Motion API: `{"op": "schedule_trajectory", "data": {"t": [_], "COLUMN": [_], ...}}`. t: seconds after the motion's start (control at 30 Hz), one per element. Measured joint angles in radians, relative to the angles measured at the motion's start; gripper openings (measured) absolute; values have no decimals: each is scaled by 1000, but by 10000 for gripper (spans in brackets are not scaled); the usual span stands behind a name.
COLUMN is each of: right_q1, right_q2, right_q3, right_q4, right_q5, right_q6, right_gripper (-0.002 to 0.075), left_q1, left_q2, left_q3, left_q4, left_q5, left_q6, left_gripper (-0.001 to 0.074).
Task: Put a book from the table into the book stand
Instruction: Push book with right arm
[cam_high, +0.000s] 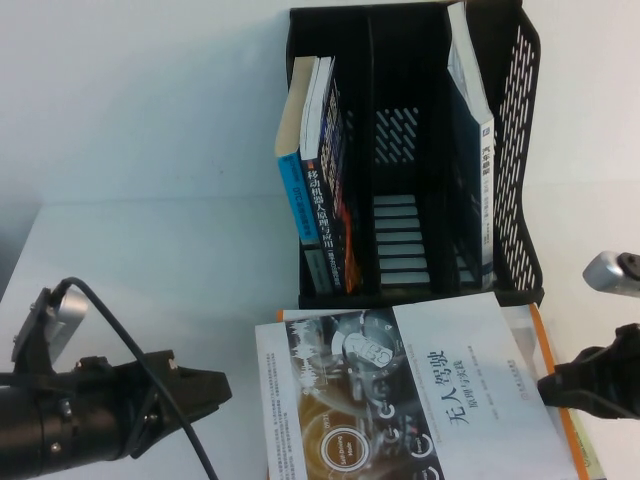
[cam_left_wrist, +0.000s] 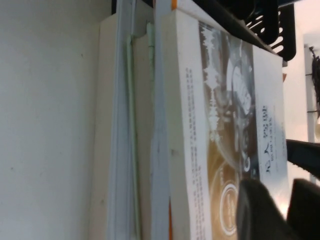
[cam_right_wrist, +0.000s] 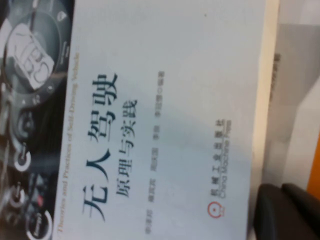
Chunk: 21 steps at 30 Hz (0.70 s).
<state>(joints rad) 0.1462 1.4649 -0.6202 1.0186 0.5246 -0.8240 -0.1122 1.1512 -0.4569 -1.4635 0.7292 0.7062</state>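
White table (cam_high: 150, 250): book (cam_high: 470, 400) thick, stiff; grip at edges. Left gripper (cam_high: 215, 390) narrowly parted beside it; right gripper (cam_high: 548, 388) at its opposite edge, state unclear.

Blue-spined books (cam_high: 318, 210), perhaps two, upright.

Black left gripper (cam_high: 222, 388), black cable; black right gripper (cam_high: 545, 388).

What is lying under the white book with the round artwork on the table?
Under the book lies at least one more book, with an orange edge showing; the left wrist view shows further page edges. Their covers are hidden.
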Motion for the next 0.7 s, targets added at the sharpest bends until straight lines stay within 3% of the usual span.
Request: {"op": "schedule_trajectory", "data": {"t": [0.17,0.23,0.4,0.7], "right_q1": [30,53,110,147], "right_q2": [17,17,20,28], "right_q3": [-11,-11,-11,-11], "right_q4": [36,43,71,144], "right_q5": [-6,-14,-19,-38], "right_q6": [-10,-10,-10,-45], "right_gripper": [-2,-2,-2,-2], "left_q1": [0,0,38,251], "left_q2": [38,66,151,327], "left_q3": [-5,-9,-12,-15], "left_q4": [-59,-65,-78,-107], "left_q5": [9,11,20,248], "left_q6": [24,26,53,225], "left_gripper": [378,448,491,498]}}
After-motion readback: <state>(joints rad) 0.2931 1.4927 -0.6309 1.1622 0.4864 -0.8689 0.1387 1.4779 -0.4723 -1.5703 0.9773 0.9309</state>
